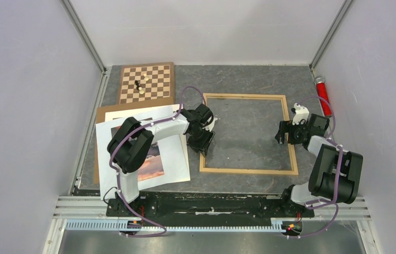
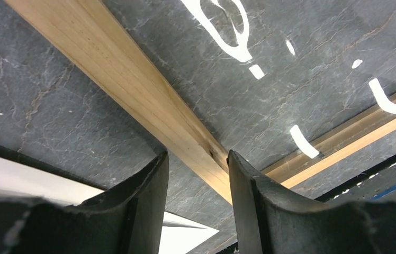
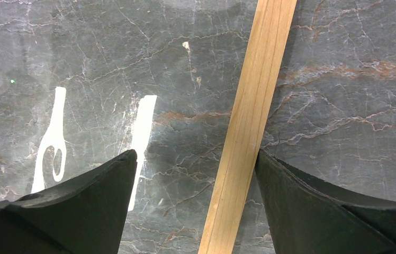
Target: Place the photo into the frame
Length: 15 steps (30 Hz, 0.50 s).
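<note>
While straddling frame [image 1: 249, 170] rails, prob. to steady it for photo [image 1: 154, 166], holds left hand [image 2: 197, 156] half-open (grip unclear) & right hand [image 3: 196, 156] wide, empty.

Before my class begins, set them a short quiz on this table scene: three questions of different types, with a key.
1. True or false: the photo already lies inside the frame.
2. Which side of the frame does the right tool straddle? A) near side B) right side C) far side
3. Fill in: a few small ___ stand on the chessboard.

Key: 1 false; 2 B; 3 chess pieces.
</note>
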Available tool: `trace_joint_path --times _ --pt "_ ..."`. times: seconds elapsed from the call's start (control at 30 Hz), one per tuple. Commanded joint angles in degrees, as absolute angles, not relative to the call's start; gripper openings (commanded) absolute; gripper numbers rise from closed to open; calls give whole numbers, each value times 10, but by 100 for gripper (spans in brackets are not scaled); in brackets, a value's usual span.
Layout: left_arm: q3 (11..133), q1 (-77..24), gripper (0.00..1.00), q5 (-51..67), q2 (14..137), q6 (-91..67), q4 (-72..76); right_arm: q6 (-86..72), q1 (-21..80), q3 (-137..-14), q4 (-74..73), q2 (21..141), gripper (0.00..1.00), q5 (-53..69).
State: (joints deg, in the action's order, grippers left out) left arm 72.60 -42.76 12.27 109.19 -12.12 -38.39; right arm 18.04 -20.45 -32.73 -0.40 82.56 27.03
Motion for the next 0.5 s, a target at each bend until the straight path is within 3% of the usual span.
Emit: trace_joint_path --times 0.0,0.47 --pt "739 -439 53 125 1116 -140 -365 169 -200 -309 -57 846 85 283" --pt "747 -442 52 102 1113 -143 -365 171 -200 -309 -56 847 85 281"
